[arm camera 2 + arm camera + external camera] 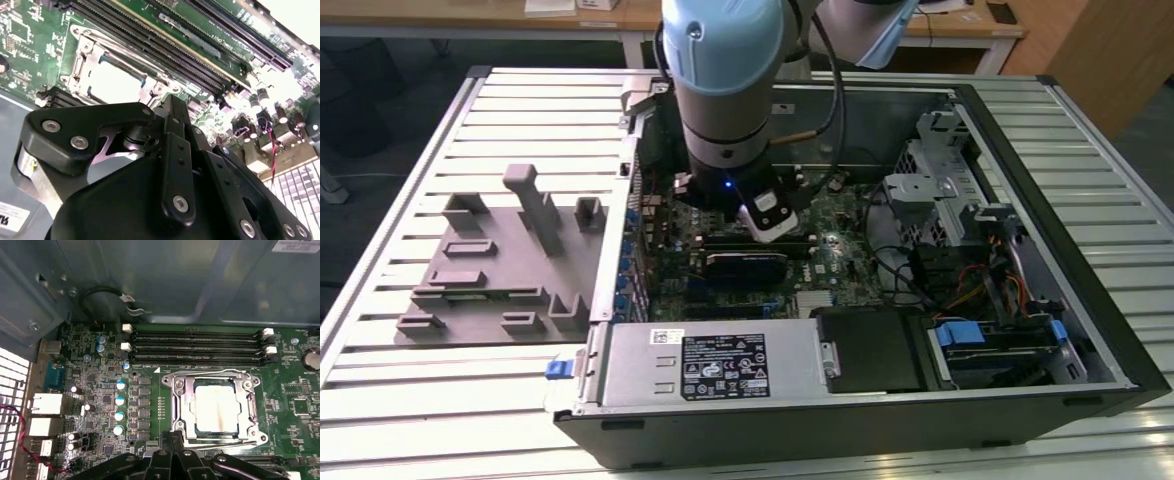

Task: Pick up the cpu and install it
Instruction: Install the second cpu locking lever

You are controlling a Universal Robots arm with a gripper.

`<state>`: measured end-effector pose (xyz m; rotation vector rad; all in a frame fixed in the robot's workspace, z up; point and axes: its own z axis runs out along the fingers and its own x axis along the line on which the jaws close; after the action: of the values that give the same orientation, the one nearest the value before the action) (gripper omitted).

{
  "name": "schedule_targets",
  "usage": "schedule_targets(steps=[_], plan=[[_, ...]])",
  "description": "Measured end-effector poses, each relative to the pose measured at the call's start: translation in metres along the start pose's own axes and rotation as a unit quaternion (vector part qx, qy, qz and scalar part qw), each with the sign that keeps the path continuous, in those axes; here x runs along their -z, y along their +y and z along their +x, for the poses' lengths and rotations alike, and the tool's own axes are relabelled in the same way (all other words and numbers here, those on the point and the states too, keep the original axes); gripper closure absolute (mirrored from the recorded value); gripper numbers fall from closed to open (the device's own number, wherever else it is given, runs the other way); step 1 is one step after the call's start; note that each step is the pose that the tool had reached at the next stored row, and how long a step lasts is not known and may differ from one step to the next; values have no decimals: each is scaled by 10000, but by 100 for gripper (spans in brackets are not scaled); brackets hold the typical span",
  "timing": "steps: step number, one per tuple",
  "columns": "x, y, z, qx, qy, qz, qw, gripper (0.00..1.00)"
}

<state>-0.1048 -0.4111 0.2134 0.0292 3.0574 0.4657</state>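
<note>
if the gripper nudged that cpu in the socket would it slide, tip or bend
The cpu looks like a flat, rigid plate, so it probably would not bend or tip. It sits inside the metal socket frame, which likely stops sideways sliding. Its smooth, shiny top may be slippery under the gripper.

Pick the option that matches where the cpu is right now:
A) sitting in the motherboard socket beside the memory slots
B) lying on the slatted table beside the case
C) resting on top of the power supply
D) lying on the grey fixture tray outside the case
A: in the first wrist view the cpu sits inside the metal socket frame on the motherboard, next to the memory slots, with the gripper close to the socket's edge.
</note>
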Motion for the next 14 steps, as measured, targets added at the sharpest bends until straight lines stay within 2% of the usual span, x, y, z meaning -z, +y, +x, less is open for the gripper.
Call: schedule_targets(steps=[7, 9, 11, 14], plan=[[122, 38, -6, -45, -17, 5, 10000, 89], [130, 45, -6, -76, -28, 21, 10000, 89], [128, 56, -10, -103, -39, 94, 9999, 89], [121, 77, -17, -113, -48, 261, 9996, 89]])
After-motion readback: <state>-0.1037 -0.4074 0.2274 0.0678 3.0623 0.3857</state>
